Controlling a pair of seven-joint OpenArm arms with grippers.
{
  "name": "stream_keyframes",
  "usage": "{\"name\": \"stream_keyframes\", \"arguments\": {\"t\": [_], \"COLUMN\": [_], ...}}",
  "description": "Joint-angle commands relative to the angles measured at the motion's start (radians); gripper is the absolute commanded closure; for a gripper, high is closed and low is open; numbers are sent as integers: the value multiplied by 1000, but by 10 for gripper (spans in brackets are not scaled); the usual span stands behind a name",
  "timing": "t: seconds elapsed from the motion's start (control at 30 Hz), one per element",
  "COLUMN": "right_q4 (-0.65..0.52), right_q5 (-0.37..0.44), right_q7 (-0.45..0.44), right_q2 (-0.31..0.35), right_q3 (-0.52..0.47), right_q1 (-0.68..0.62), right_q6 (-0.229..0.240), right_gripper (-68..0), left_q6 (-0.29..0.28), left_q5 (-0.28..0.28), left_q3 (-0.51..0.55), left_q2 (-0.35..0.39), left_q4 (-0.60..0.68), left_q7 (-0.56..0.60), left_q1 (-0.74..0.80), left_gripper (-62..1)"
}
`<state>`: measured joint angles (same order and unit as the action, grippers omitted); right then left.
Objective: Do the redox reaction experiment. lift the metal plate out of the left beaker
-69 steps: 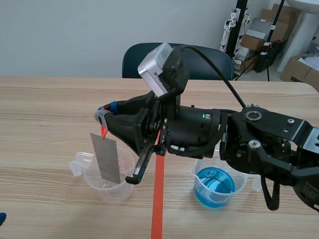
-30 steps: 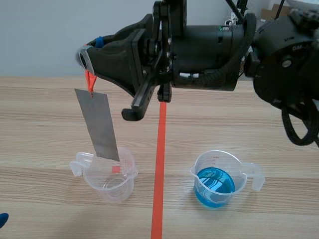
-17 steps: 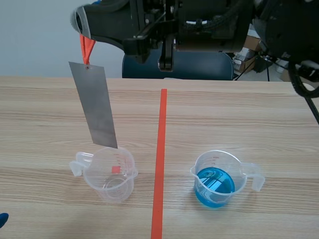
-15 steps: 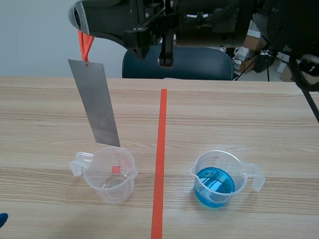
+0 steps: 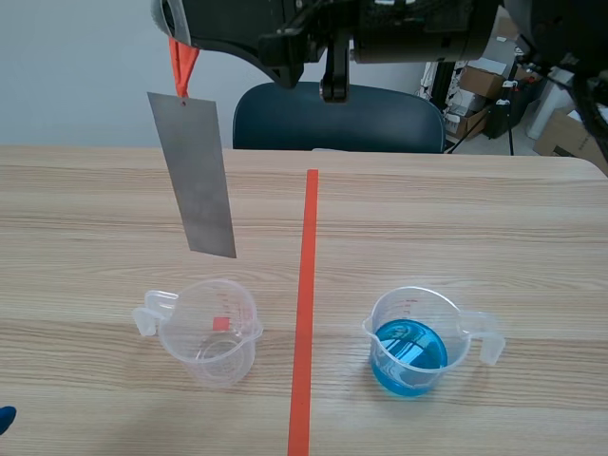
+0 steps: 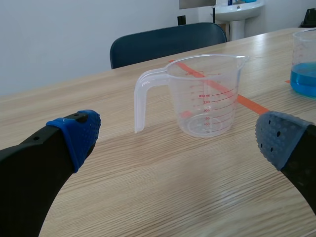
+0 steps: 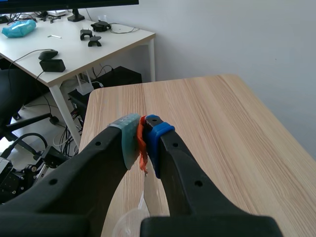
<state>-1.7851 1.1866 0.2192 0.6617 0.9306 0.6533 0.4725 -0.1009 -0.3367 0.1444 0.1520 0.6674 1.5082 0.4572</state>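
Grey metal plate (image 5: 199, 176) clear above beaker (image 5: 207, 334) rim, held by right gripper (image 7: 142, 134)

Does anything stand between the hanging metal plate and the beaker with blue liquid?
Nothing visible does. The metal plate hangs by its orange strap from the right gripper, its lower edge above the empty beaker's rim. Between it and the blue-liquid beaker only the table shows.
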Motion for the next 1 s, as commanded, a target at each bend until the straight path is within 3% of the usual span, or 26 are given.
{"name": "stream_keyframes", "arguments": {"t": [0.0,0.57,0.97], "right_q4": [-14,-14,-14], "right_q5": [11,34,34], "right_q7": [-16,-18,22], "right_q2": [0,-9,-64], "right_q3": [-15,-15,-15], "right_q1": [20,9,9], "right_q6": [0,0,0], "right_gripper": [-4,-4,-4], "left_q6": [2,2,2], "left_q5": [3,3,3], "left_q3": [3,3,3], "left_q2": [-2,-2,-2], "left_q4": [3,3,3], "left_q7": [46,46,46], "left_q1": [11,11,11], "left_gripper": [-623,-623,-623]}}
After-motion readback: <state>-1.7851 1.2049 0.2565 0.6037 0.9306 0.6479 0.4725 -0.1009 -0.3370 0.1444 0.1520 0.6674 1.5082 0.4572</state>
